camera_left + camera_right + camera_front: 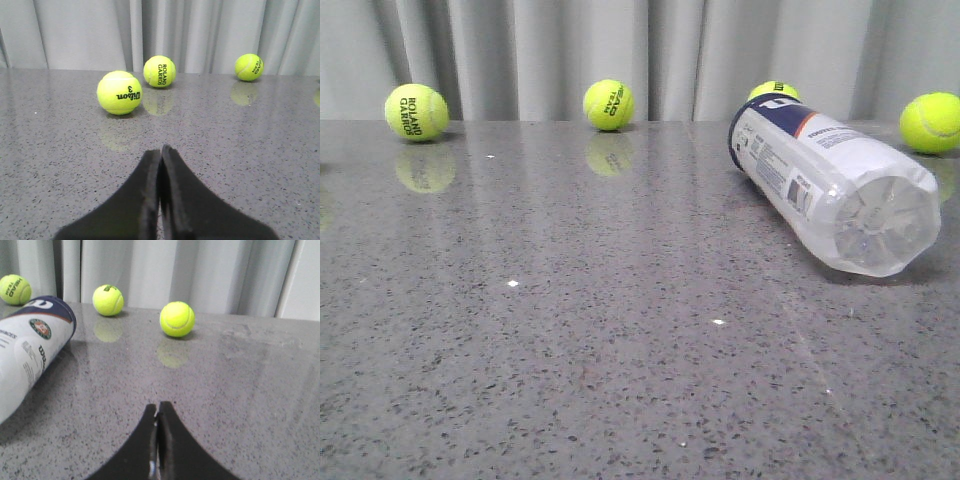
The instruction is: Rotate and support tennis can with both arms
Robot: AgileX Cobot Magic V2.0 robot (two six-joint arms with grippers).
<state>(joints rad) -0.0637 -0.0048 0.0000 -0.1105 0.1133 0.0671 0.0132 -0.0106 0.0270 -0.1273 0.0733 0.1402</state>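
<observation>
1. Left gripper (160, 165): fingers pressed together, nothing between them. It hangs low over the grey speckled table (570, 350). Ahead of its tips lie a Wilson ball (119, 92) and a Roland Garros ball (159, 71); the can does not appear in its wrist view.
2. Right gripper (158, 417): fingers likewise closed and empty. The tennis can (30, 347) lies on its side ahead of the tips and off to one side, well apart, untouched.
3. Can position: in the front view the tennis can (830, 185) rests flat on the table, clear moulded end toward the camera, navy-banded end toward the curtain, close to a ball behind it.
4. Handling judgement: the can looks empty, hence light; thin clear plastic will likely flex and slip under pinch, and a round body will roll readily.
5. Hold advice: both grippers must open first. Seat one pair of fingers across the labelled barrel; support the stiffer end with the other.
</observation>
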